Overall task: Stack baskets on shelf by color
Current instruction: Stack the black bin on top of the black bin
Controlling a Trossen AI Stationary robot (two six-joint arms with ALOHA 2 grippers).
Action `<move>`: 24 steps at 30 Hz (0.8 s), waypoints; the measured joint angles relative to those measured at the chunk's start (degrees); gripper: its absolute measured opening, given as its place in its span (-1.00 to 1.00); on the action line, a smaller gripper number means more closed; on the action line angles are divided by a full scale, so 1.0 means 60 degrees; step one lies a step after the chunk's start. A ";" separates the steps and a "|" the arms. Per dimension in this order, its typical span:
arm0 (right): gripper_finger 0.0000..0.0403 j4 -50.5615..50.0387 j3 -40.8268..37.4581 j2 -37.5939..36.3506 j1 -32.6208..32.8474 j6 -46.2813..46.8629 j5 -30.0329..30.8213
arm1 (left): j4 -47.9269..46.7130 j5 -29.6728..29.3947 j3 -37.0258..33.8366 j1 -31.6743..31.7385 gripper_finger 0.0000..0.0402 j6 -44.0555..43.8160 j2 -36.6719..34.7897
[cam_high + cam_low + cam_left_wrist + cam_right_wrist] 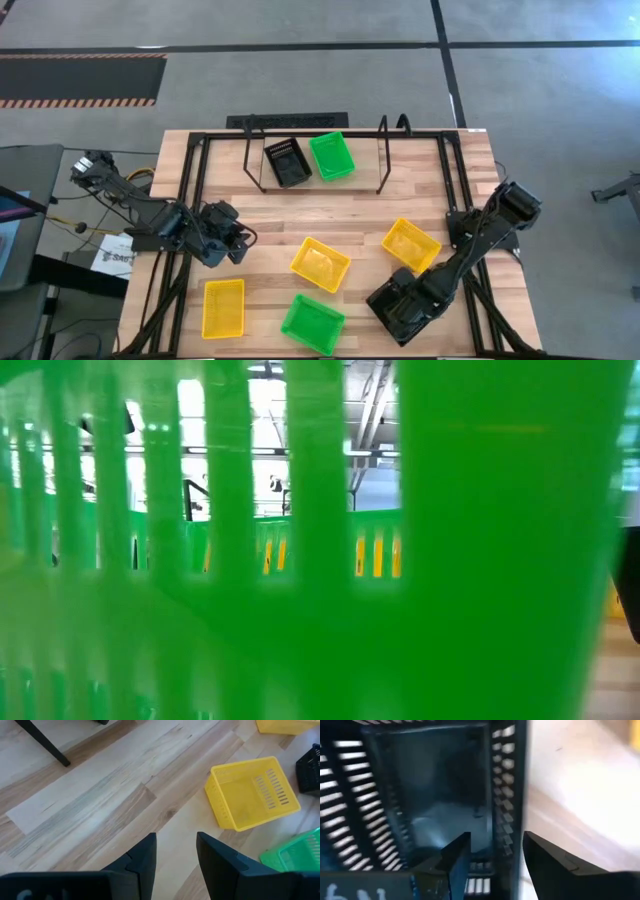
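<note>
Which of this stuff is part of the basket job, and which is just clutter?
Job:
shelf, holding a black basket and a green basket
yellow baskets
front green basket
second black basket at the right gripper

Lying about:
papers
cables
striped floor mat

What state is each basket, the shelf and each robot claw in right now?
Shelf: holds two baskets.
Black basket on shelf: upright, open side up.
Green basket on shelf: beside the black one.
Three yellow baskets: loose on the table.
Green basket at front: loose on the table.
Left gripper: open, empty.
Right gripper: open, straddling a black basket's wall.
</note>
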 joint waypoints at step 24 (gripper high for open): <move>-0.97 -0.0206 0.0464 0.0000 -0.0949 -0.1247 -0.0825 | 0.0022 0.0003 0.0000 0.0000 -0.38 0.0076 0.0000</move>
